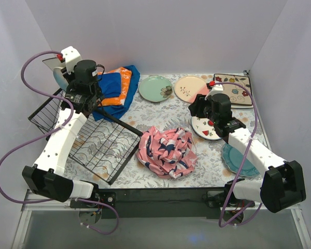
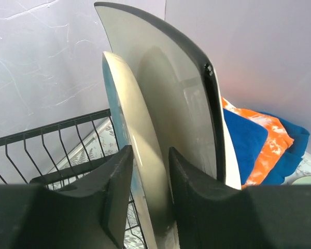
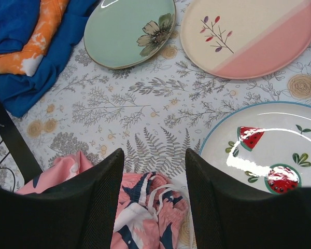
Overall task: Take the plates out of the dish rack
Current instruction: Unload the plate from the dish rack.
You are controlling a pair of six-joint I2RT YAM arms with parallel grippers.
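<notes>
A robotics lab bench, dressed up as a pretend kitchen counter. Plain white panels [image 1: 197,31] are closing in a small table [image 1: 166,111] behind the dish rack [image 1: 93,140] and on both sides of it. Nearer the camera than the dish rack, a left arm [image 1: 62,140] and a right arm [image 1: 249,145], both white and black, are sitting bolted to a black rail [image 1: 160,199], with purple cables [image 1: 23,75] looping from them. A floral-print cover [image 3: 145,104] is lying under the dish rack. To its right, ceramic plates [image 1: 155,88] and a pink patterned cloth [image 1: 166,150] are lying as household props; folded blue-and-orange cloths [image 1: 116,85] are lying just behind it.
</notes>
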